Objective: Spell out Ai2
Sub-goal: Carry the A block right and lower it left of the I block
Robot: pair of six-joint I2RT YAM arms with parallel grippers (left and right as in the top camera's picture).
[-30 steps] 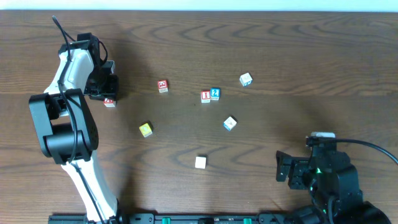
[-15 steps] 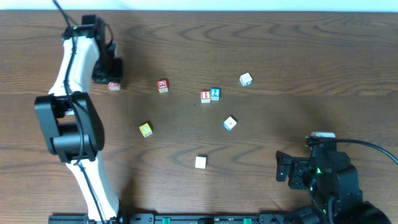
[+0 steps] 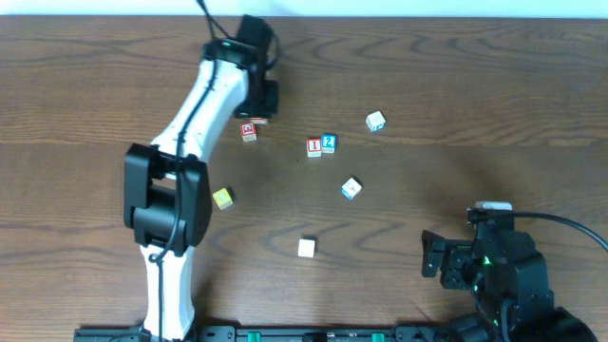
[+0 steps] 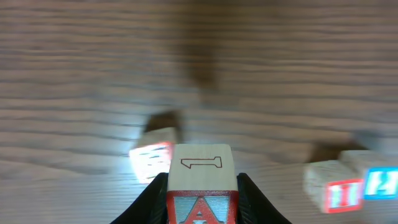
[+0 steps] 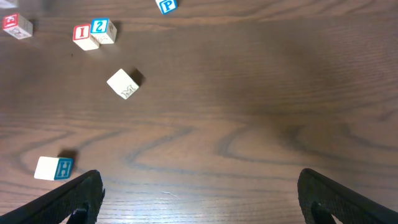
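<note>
The left gripper (image 4: pixel 202 188) is clamped on the small red-edged wooden cube bearing a red "A" (image 4: pixel 200 163), one finger on each side face, and carries it over the far part of the dark wooden table (image 3: pixel 475 95). The coming move turns on where the waiting pair lies from those fingers. Seen from overhead, the red-edged wooden cube with a red "I" (image 3: pixel 313 146) and the blue wooden cube with a "2" (image 3: pixel 329 142) sit touching side by side. They lie at about 4 o'clock from the left gripper, near but not under it. Their short row runs roughly from 9 to 3 o'clock — so the free slot for the A cube is at 9 o'clock of the I cube, the side facing the left arm. A spare red cube with another mark (image 3: pixel 249 131) lies just beside the gripper at about 6 o'clock. It is apart from the I cube, so I judge it clear of the slot but close to the path. The right gripper (image 5: pixel 199 193) stands wide open with nothing between its fingers, parked near the table's 5 o'clock corner, well apart from the row — the left arm is the nearer one and has the letter in hand.
</note>
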